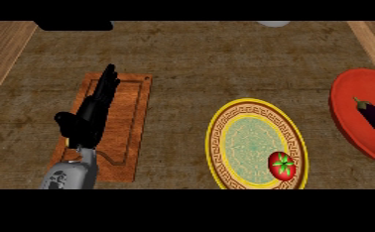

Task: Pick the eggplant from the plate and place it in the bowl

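The dark purple eggplant (365, 111) lies on the red plate (345, 108) at the right edge, partly cut off by the view. The yellow-rimmed patterned plate (228, 142) sits to the red plate's left and carries a red tomato (281, 165) at its lower right. My left hand (92, 112) stands over the wooden cutting board (132, 127) at the left, fingers straight and pointing away, holding nothing. No right hand shows anywhere in the view.
A dark object (73, 25) sits at the far left edge of the counter and a pale round thing (273, 23) at the far middle. Wooden strips border the brown counter top on both sides.
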Robot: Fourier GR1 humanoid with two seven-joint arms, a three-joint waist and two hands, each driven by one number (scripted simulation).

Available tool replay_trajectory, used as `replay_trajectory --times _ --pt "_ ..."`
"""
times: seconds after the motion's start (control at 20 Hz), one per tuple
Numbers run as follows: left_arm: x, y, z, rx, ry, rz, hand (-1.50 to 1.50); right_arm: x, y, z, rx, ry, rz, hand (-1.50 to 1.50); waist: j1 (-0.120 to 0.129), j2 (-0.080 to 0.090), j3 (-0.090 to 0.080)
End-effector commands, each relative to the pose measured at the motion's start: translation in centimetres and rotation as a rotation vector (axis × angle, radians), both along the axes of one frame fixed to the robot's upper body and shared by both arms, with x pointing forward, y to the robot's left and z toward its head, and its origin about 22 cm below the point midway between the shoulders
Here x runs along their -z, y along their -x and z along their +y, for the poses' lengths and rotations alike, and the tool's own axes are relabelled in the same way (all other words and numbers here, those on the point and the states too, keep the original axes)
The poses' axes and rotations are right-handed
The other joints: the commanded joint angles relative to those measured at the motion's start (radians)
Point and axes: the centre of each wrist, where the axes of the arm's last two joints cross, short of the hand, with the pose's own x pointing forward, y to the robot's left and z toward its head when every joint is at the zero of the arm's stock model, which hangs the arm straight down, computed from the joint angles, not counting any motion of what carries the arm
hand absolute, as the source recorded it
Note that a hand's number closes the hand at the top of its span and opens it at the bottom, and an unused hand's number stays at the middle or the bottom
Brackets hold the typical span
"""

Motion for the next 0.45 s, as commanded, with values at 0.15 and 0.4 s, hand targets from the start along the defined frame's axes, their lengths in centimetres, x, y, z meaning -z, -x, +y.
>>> replay_trajectory --times 0.15,0.4 --pt "0.2 -1.0 0.6 0.002 -0.002 0.002 0.0 1.3 4.3 -2.6 -0.087 -0.041 -0.017 -1.5 0.004 0.003 0.001" --pt "-0.6 1.0 0.7 0.022 -0.005 0.009 0.0 4.8 6.5 -1.5 -0.092 -0.06 -0.006 -1.5 0.004 0.0 0.0"
